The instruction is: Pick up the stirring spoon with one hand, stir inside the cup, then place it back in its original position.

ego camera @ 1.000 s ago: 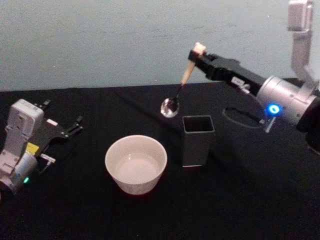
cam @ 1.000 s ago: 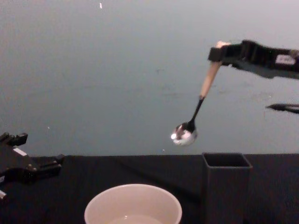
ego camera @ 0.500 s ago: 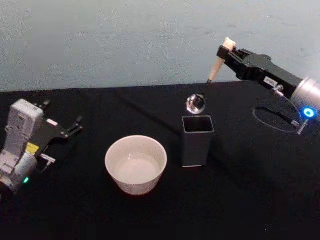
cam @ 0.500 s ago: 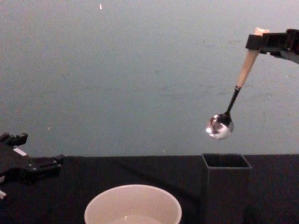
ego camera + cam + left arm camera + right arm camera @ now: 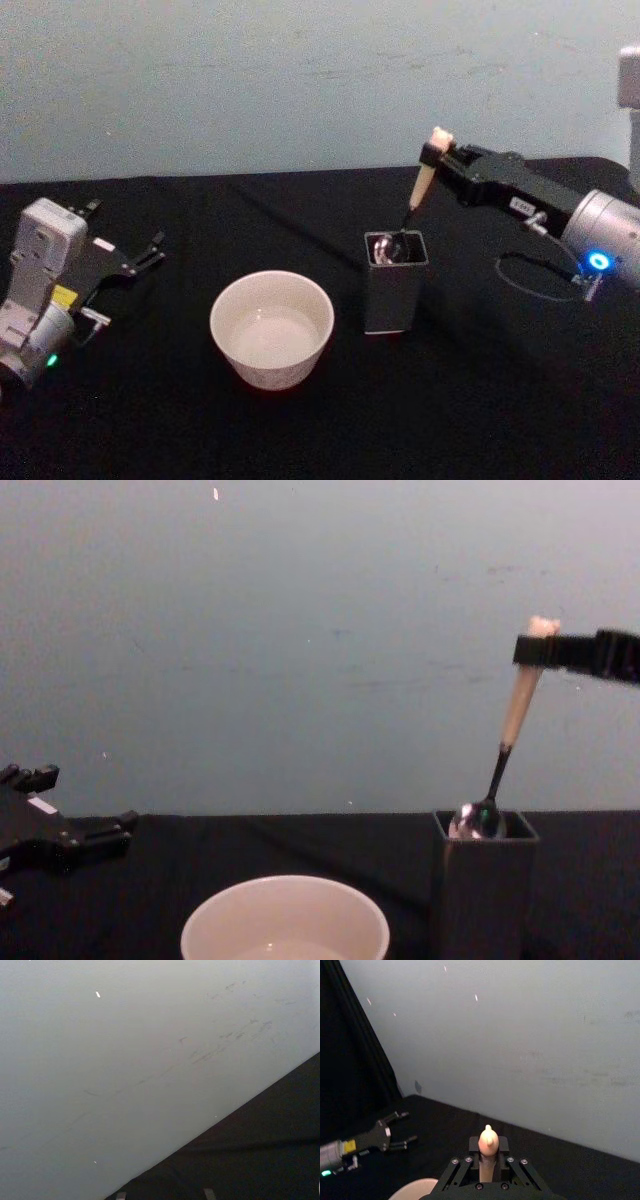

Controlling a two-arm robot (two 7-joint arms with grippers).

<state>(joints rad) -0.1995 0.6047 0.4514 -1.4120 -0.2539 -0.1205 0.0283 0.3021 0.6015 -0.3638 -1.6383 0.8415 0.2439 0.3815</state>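
Note:
The stirring spoon [image 5: 422, 186] hangs nearly upright from my right gripper [image 5: 436, 152], which is shut on the top of its beige handle [image 5: 520, 706]. Its shiny bowl [image 5: 476, 820] sits just inside the mouth of the dark grey square holder [image 5: 392, 281]. The cream-white cup [image 5: 271, 327] stands on the black table to the left of the holder, apart from the spoon. In the right wrist view the handle's tip [image 5: 488, 1141] pokes up between the shut fingers. My left gripper [image 5: 150, 252] rests open at the table's left side, holding nothing.
A black cloth [image 5: 480, 400] covers the table, and a pale blue-grey wall [image 5: 300, 80] rises behind it. A thin cable [image 5: 535, 262] hangs in a loop from the right arm. Open cloth lies in front of the cup and holder.
My right gripper carried the spoon rightward from above the cup's far side, then lowered it, so the bowl now dips into the holder's mouth. The left arm stayed still.

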